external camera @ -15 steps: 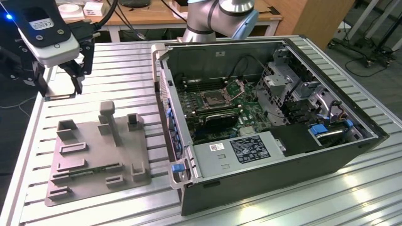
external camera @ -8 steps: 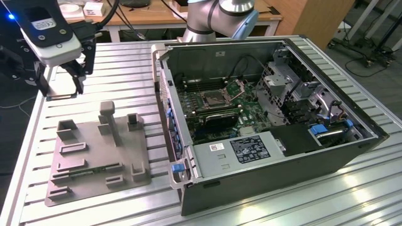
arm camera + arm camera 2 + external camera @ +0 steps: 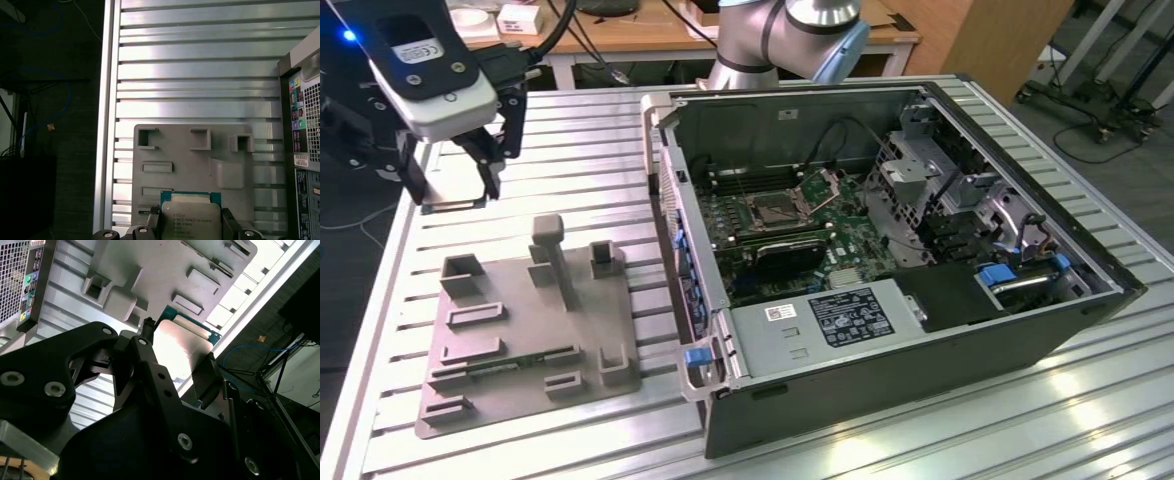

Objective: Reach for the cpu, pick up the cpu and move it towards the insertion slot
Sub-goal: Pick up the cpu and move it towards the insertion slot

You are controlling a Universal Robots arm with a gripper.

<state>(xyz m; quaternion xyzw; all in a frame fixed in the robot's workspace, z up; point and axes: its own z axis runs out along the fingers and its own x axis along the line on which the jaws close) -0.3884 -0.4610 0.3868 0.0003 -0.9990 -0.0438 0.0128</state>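
Note:
My gripper (image 3: 454, 193) hangs above the far left of the slatted table, up and away from the grey plastic fixture (image 3: 520, 330). It is shut on the cpu (image 3: 454, 205), a thin flat plate its bright flat face showing between the two fingers. In both wrist views the cpu (image 3: 190, 220) (image 3: 177, 347) shows its silver top and green rim, clamped at two opposite edges by the black fingers (image 3: 227, 221). The fixture (image 3: 190, 160) lies on the table under it. The insertion slot (image 3: 774, 208) sits on the green motherboard inside the open computer case, its metal lid plate (image 3: 829, 184) tilted up.
The open computer case (image 3: 921, 290) fills the exterior view's right half of the table, its side wall (image 3: 670, 210) standing between fixture and motherboard. The arm's base (image 3: 781, 45) is behind the case. The table edge (image 3: 107, 125) and dark floor with cables lie beside the fixture.

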